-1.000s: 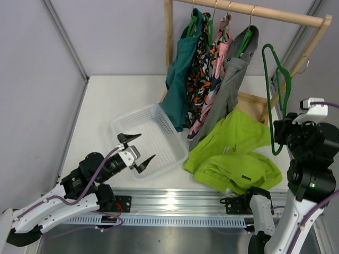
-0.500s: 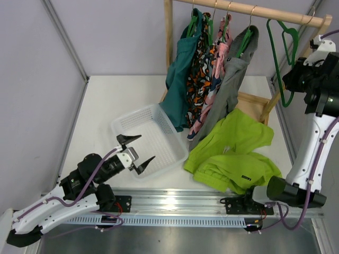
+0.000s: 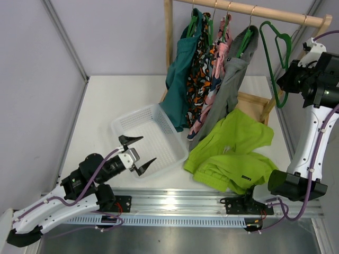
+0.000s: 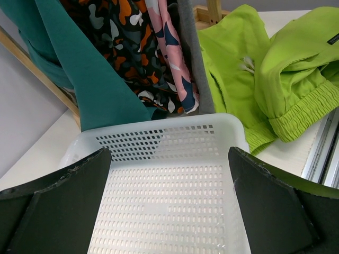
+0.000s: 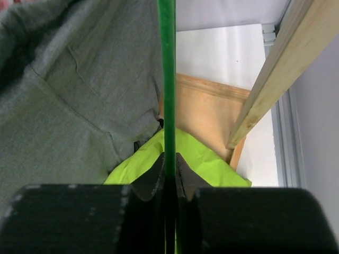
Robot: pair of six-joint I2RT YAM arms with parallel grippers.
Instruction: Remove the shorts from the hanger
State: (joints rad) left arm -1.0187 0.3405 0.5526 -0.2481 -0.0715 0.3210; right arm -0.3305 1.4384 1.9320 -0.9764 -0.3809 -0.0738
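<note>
Off hanger [image 5: 167, 79] already: shorts [image 3: 230, 153], crumpled flat on table [image 3: 100, 106] toward near-right corner, small dark label patch [image 3: 245, 178] face-up on the near side. Far end of fabric up against wooden base of rack [image 3: 254, 10], below hem of grey garment [image 3: 230, 79]. Left side just beside white basket [image 3: 132, 115]; can't tell if touching.

Hanger bare, held high nr right end of rack rail, above table's right edge. Clamped on one thin green wire of its frame: R end effector [image 5: 169, 161], fingers pressed together w/ wire running straight up from betw. them in wrist view. Hook up by rail; can't tell if over it or just in front.

L end effector [image 3: 148, 147] spread wide, nothing in it, hovering well above near side of basket, nr table's near edge, left of centre. Wrist view across basket's perforated floor toward hanging clothes and shorts.

On rail, left to right: teal garment [image 3: 177, 74], dark patterned one [image 3: 200, 69], pink patterned one [image 3: 218, 58], then grey garment, all hanging over table's far-right part.
</note>
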